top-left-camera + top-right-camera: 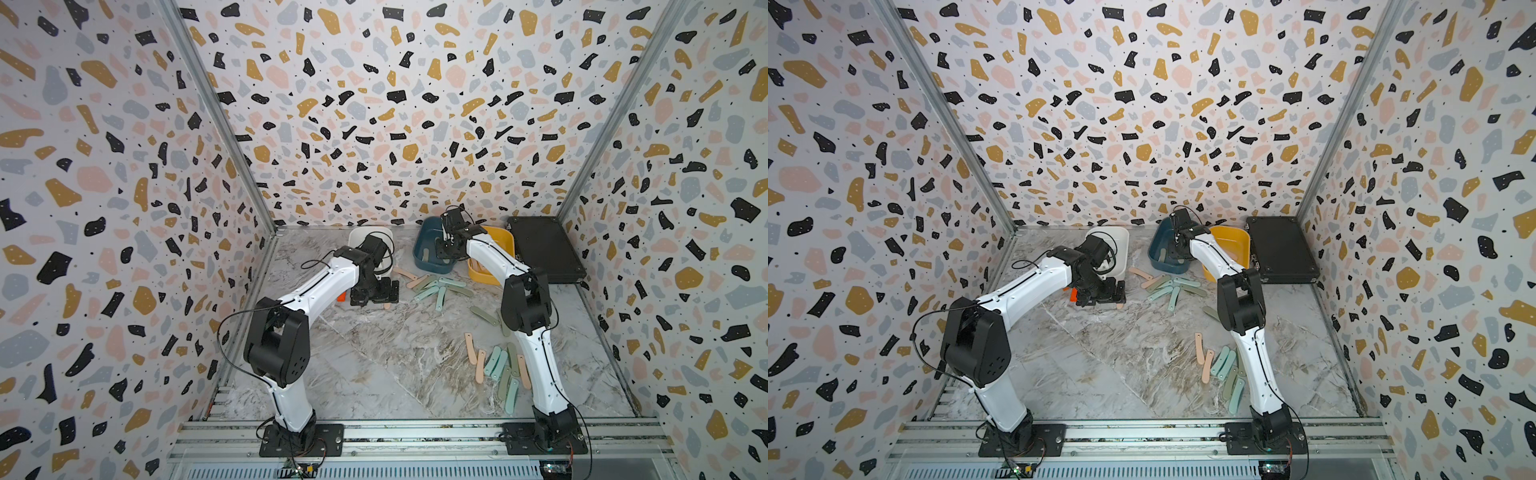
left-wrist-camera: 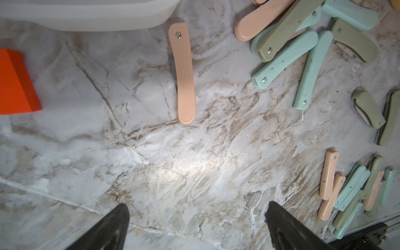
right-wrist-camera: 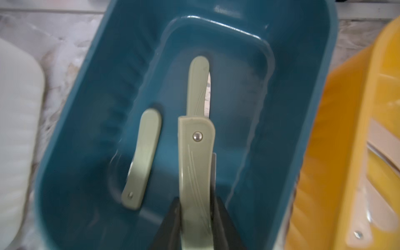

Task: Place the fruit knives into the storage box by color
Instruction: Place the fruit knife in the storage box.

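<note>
Fruit knives (image 1: pixel 452 282) lie mostly loose on the marble counter (image 1: pixel 374 365): one mixed heap just in front of the tubs, another heap (image 1: pixel 494 361) beside the R arm. Storage box (image 1: pixel 422 249) = 3 open tubs at the back. Teal tub (image 3: pixel 86 108) has 2 sage-green ones on its floor: a curved knife (image 3: pixel 142 158) in plain sight, a second knife (image 3: pixel 198 86) partly behind the held one w/ a bit of blade edge showing. R end effector (image 3: pixel 195 207) hangs over that tub, jaws pinched nearly together on a third green knife (image 3: pixel 194 164), folded. Yellow tub (image 3: pixel 346 129), just beside the teal one, has peach knives (image 1: pixel 478 266) in it; count unclear. White tub (image 1: pixel 361 233) is on the L arm's side, apart from the other two, mostly hidden by that arm, contents can't tell. L end effector (image 2: pixel 194 225) is spread wide, holds nothing, above bare counter near a lone peach knife (image 2: pixel 184 73) and an orange block (image 2: pixel 15 82). Black case (image 1: pixel 544 249) sits closed beside the yellow tub
</note>
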Robot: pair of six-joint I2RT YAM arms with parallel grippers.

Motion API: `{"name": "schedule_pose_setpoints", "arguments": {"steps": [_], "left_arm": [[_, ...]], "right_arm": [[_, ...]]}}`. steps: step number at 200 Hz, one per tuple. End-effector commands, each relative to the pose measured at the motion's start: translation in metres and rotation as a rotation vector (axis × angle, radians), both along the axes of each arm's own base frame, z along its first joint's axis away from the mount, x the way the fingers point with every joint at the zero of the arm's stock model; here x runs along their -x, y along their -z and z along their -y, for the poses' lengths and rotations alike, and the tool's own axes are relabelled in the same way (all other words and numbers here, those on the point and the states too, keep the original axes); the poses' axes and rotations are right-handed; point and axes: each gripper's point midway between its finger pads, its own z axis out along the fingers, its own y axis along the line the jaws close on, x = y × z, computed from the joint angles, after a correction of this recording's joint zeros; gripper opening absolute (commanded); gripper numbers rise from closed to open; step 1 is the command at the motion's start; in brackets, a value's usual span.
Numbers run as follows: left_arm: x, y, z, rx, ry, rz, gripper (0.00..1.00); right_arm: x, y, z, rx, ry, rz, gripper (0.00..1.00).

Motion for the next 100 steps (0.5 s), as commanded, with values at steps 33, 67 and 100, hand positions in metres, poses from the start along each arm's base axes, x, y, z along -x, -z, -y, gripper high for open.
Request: {"name": "schedule_pose_setpoints", "arguments": {"steps": [33,67,100], "left_arm": [[-0.009,0.008,-0.009,-0.081,0.018,-0.017,0.99],[-0.011,0.03,-0.019,-0.174,0.026,-0.072,0.96],[-0.019,0.044,-0.019,-0.221,0.035,-0.093,0.85]], "right_arm": [[-0.02,-0.031,0.004,-0.002,0.01,0.073,0.45],[0.0,-0.074,-0.006,-0.092,-0.045,0.105,0.66],[0.038,-0.108,-0.009,-0.142,-0.101,0.161,0.86]]}}
